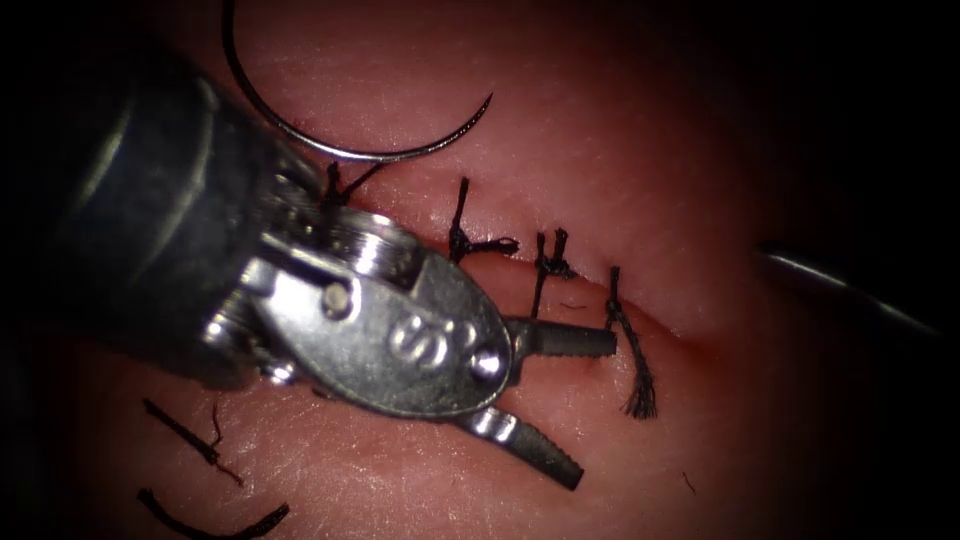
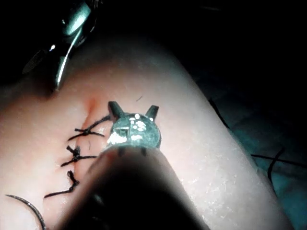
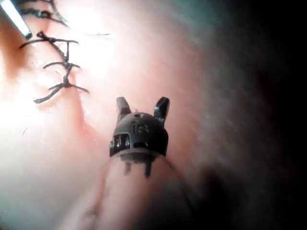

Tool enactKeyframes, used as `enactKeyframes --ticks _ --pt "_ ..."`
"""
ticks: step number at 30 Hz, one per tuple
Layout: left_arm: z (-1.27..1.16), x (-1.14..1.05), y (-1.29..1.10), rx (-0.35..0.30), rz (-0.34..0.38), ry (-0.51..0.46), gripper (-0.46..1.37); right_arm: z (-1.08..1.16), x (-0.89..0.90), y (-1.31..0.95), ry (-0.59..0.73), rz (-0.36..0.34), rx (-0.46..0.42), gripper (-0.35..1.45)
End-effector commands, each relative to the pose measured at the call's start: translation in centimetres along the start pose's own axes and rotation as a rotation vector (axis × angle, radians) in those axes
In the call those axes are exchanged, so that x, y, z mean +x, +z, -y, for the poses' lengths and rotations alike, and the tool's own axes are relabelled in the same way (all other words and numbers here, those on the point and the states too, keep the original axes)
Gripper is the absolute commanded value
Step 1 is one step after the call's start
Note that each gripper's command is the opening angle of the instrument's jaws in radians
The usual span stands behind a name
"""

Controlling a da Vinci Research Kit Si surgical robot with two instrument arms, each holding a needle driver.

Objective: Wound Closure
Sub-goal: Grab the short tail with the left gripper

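Looming closest in the endoscope view, the left gripper [image 1: 575,405] comes in from the picture's left, its jaws spread apart and grasping nothing, hovering over the tissue [image 1: 620,130] just below the cut [image 1: 690,335]. Beyond the left gripper's wrist the needle [image 1: 340,148] lies free on the tissue, its curve bowed toward the gripper and its point away from the shaft; whether it enters the tissue cannot be told. Knotted stitches [image 1: 545,262] cross the cut beside the upper jaw, one with a frayed thread end [image 1: 640,395]. Cut ends of thread [image 1: 190,440] lie behind the gripper. A slim bright shaft, the right arm's tool [image 1: 850,285], sits well apart beyond the jaw tips; its jaws cannot be told there

Left wrist view: the left gripper [image 2: 133,111] stands released above the tissue, stitches [image 2: 76,153] beside it, another tool [image 2: 67,33] ahead

Right wrist view: the right gripper [image 3: 143,109] is released, empty, stitches [image 3: 60,64] ahead of it
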Motion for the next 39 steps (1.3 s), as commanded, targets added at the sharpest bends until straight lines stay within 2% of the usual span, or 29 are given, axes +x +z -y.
enactKeyframes --ticks 1,5,7,11,21,32,39 --pt "0.01 0.02 0.04 0.011 0.007 0.021 0.58 0.03 0.00 0.02 -0.008 -0.006 0.057 1.25" --pt "0.01 0.01 0.17 0.026 0.013 0.042 0.64 0.10 0.02 0.07 -0.022 -0.014 0.112 1.14" --pt "0.00 0.00 0.24 0.031 0.025 0.061 0.56 0.11 0.02 0.08 -0.023 -0.013 0.107 1.14" --pt "-0.03 -0.06 0.39 0.034 0.075 0.107 0.54 0.10 0.00 0.08 -0.024 -0.015 0.111 1.14" --pt "0.00 -0.27 0.62 0.040 0.120 0.163 0.47 0.06 -0.01 0.05 -0.025 -0.013 0.101 1.13" --pt "0.03 -0.35 0.72 0.046 0.127 0.216 0.26 0.04 -0.06 0.05 -0.027 -0.013 0.103 1.12" --pt "0.08 -0.39 0.76 0.047 0.131 0.231 0.21 0.03 -0.07 0.04 -0.029 -0.011 0.104 1.12"
